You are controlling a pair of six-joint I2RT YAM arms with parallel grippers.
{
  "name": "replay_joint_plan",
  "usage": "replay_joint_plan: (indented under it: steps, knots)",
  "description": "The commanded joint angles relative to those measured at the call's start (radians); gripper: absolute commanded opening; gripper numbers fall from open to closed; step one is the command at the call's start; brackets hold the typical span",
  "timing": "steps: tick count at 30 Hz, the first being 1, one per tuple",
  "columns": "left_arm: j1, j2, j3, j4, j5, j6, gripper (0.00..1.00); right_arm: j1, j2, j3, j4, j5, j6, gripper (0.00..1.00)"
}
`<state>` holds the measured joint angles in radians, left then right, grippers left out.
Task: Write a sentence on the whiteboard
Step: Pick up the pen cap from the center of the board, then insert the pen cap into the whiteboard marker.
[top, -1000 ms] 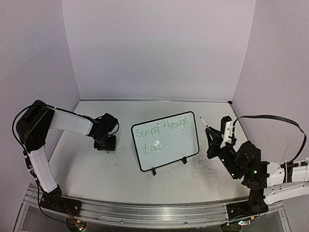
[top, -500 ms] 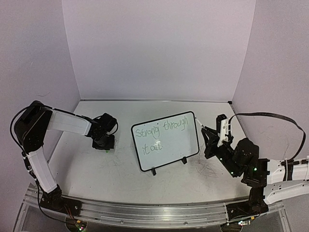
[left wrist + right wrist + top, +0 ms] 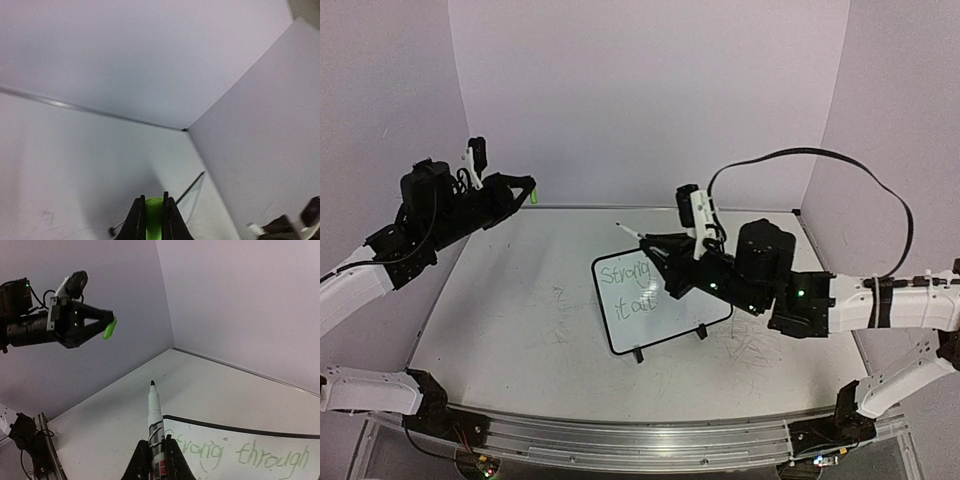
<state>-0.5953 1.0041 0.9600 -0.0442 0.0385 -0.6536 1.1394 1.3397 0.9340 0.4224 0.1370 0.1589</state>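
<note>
The whiteboard (image 3: 655, 320) stands tilted on its two black feet at mid-table. The green sentence (image 3: 624, 285) is partly hidden by my right arm; "Strong" and "it all" show, and "Strong through" (image 3: 240, 452) shows in the right wrist view. My right gripper (image 3: 662, 250) hovers over the board's upper left part, shut on a white marker (image 3: 155, 415) whose uncapped dark tip (image 3: 618, 224) points up and left. My left gripper (image 3: 525, 190) is raised high at the left, shut on a green marker cap (image 3: 154, 215), which also appears as the cap (image 3: 110, 328) in the right wrist view.
The table (image 3: 520, 340) carries faint grey scribble marks (image 3: 755, 350) right of the board. Lilac walls close in the back and both sides. The right arm's black cable (image 3: 820, 155) arcs above the table. A metal rail (image 3: 620, 440) runs along the near edge.
My left gripper shut on the green cap at the table and rose up and left with it. The right arm swung left from beside the board to above it, carrying the marker.
</note>
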Motion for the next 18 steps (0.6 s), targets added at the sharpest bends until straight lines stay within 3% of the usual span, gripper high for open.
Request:
replay_joint_plan:
  steps: [1, 6, 18]
  knots:
    - [0.002, 0.016, -0.008, 0.3, 0.237, -0.159, 0.0, 0.035, 0.131, 0.16, 0.058, -0.122, 0.066, 0.0]
    - [0.001, -0.007, -0.028, 0.437, 0.269, -0.231, 0.0, 0.049, 0.253, 0.284, 0.134, -0.177, 0.121, 0.0]
    - [0.0, -0.058, -0.111, 0.556, 0.226, -0.343, 0.0, 0.076, 0.344, 0.381, 0.259, -0.072, 0.13, 0.0]
